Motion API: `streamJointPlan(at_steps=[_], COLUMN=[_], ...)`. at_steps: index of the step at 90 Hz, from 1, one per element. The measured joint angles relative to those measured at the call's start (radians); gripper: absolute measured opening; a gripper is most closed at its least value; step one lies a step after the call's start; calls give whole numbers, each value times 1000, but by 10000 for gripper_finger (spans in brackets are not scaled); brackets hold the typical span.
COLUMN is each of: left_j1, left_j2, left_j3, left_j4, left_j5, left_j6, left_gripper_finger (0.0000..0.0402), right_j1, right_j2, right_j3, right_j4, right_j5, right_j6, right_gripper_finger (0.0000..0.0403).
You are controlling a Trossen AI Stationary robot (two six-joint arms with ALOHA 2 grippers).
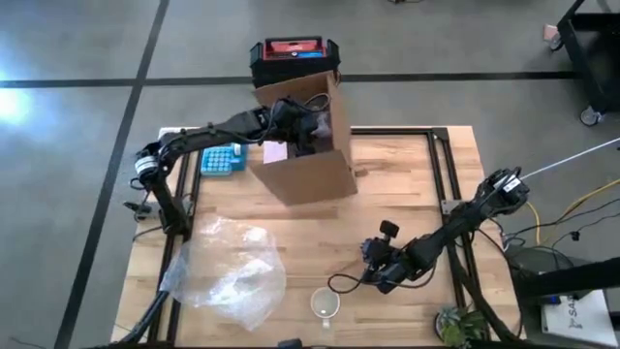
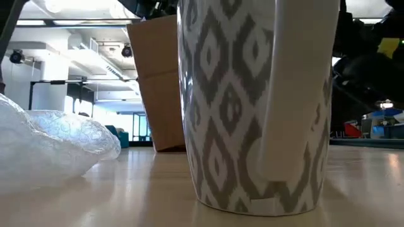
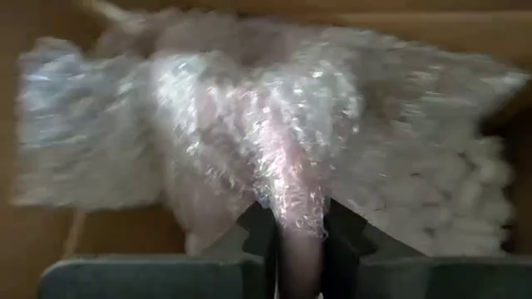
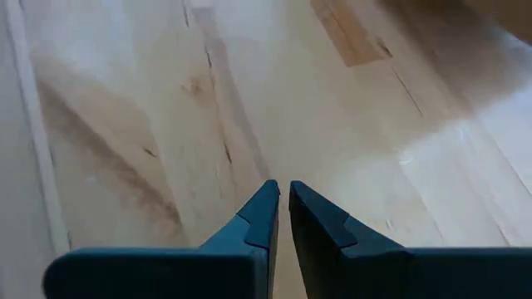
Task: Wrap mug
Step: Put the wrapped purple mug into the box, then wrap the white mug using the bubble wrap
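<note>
The cardboard box [image 1: 308, 145] stands at the far side of the wooden table [image 1: 407, 213] and serves as the landmark here. The left arm reaches into the open top of the box from the left, and its left gripper [image 3: 299, 228] is inside it, fingers pinched together on a fold of bubble wrap [image 3: 249, 124]. That wrap fills most of the left wrist view, with the brown box walls around it and a patch of white packing material [image 3: 465, 191] beside it.

The mug [image 1: 326, 303] stands upright on the table well in front of the box, near the table's front edge, and is bare, with no wrap on it. In the low view it fills the middle of the picture: white with a grey diamond pattern, its handle facing the camera, and the box showing behind it to the left.

A second, loose sheet of bubble wrap [image 1: 228, 271] lies crumpled on the table in front of the box and to its left, apart from the mug.

The right gripper [image 4: 283, 218] hovers low over bare wood in front of the box and to its right, just beside the mug but not touching it. Its fingers are pressed nearly together with only a thin slit between them, and they grip nothing.

A blue item [image 1: 223, 159] lies just left of the box, partly under the left arm, and a black and red case [image 1: 294, 56] sits just behind the box
</note>
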Motion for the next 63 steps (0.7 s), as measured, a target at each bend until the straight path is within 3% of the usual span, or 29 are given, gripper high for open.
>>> streamJointPlan(at_steps=[22,39,50,63], left_j1=[0,0,0,0], left_j2=[8,4,-5,-17], left_j3=[-8,1,91,285], left_j4=[-15,-25,-176,-437], left_j5=[14,27,24,1], left_j6=[-20,-21,2,-11], left_gripper_finger=[66,141,204,259], right_j1=[0,-2,-2,-4], right_j2=[0,0,0,0], right_j3=[0,0,0,0], right_j4=[17,20,20,19], right_j5=[-2,-8,-8,-9], right_j6=[-1,2,0,-7], right_gripper_finger=[18,18,18,18])
